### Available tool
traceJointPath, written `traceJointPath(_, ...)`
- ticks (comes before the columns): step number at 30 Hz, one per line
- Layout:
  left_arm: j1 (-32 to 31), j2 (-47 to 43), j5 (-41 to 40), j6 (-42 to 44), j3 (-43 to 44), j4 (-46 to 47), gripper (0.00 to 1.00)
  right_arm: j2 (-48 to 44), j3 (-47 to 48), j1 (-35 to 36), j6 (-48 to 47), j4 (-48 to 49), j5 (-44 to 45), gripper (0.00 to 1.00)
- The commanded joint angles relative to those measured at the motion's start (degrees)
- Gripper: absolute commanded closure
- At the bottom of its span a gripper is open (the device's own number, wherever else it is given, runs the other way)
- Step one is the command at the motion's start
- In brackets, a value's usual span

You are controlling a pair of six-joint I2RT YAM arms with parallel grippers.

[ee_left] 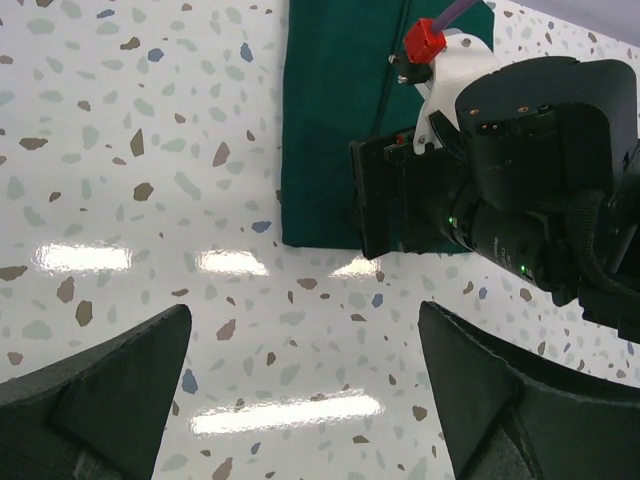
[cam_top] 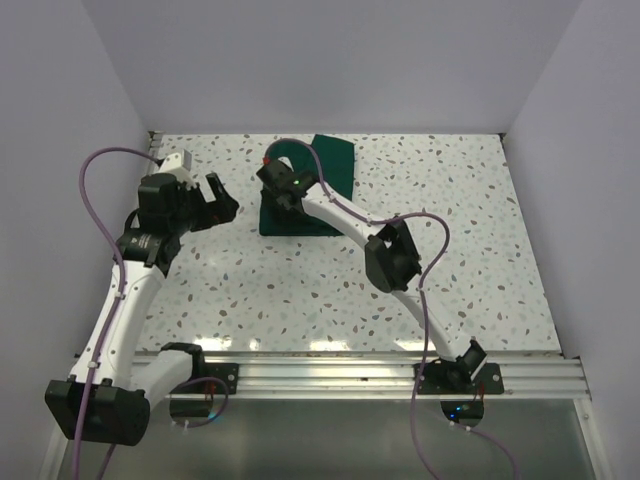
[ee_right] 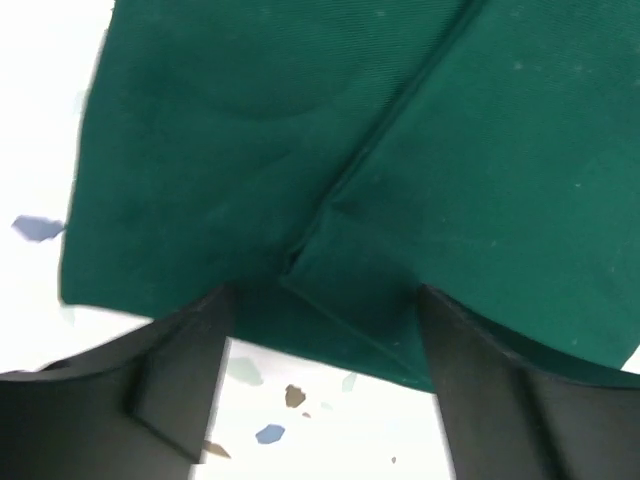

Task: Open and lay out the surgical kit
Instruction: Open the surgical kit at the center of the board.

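Top view: the kit (cam_top: 335,165) lies flat at the far middle of the table (cam_top: 300,290). It is a green bundle, all folded shut. No steel shows.
Why the kit lies so: it is flat and in the middle, so I think both arms can get at it, one from each side.
Right arm (cam_top: 395,260): it reaches far out over the table, and its tip is above the near left part of the kit.
Right gripper (ee_right: 322,300): open, with a wide gap. It has nothing in it.
Right wrist view: the two dark fingers (ee_right: 170,390) stand one on each side of the corner of a flap (ee_right: 400,260), close to the near edge of the kit. I cannot tell if the tips touch the kit.
Why it is there: I think it is set to pinch that corner and pull the flap back. That looks like the first fold to undo.
Left gripper (cam_top: 222,196): wide open and empty. It hangs over bare table, left of the kit and apart from it.
Why it is there: I think it keeps clear so the other arm has room. It is also near enough to help with the left side.
Task so far: the kit is not open yet, so nothing is laid out.
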Motion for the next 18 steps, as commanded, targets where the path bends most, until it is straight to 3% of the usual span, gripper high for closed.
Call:
traceJointPath(1, -0.3, -0.6, 0.5, 0.5, -0.7, 0.1, 0.0, 0.4, 2.7, -0.1, 0.7, 2.1, 4.0, 0.27)
traceJointPath(6, -0.3, -1.3, -0.6, 1.2, -2.1, 0.3, 0.0, 0.8, 1.5, -0.3, 1.0, 3.3, 3.6, 0.51)
traceJointPath(7, -0.3, -1.3, -0.8, 1.3, -2.1, 0.3, 0.0, 0.8, 1.3, -0.3, 0.9, 3.4, 3.4, 0.64)
traceJointPath(14, -0.3, 0.0, -0.9, 1.2, -1.4, 0.3, 0.0, -0.3, -0.1, -1.6, 1.1, 3.2, 1.9, 0.97)
traceJointPath(18, -0.4, 2.7, -2.5, 2.5, 1.4, 0.0, 0.0, -4.5, -2.1, -3.8, 1.9, 4.2, 2.1, 1.0)
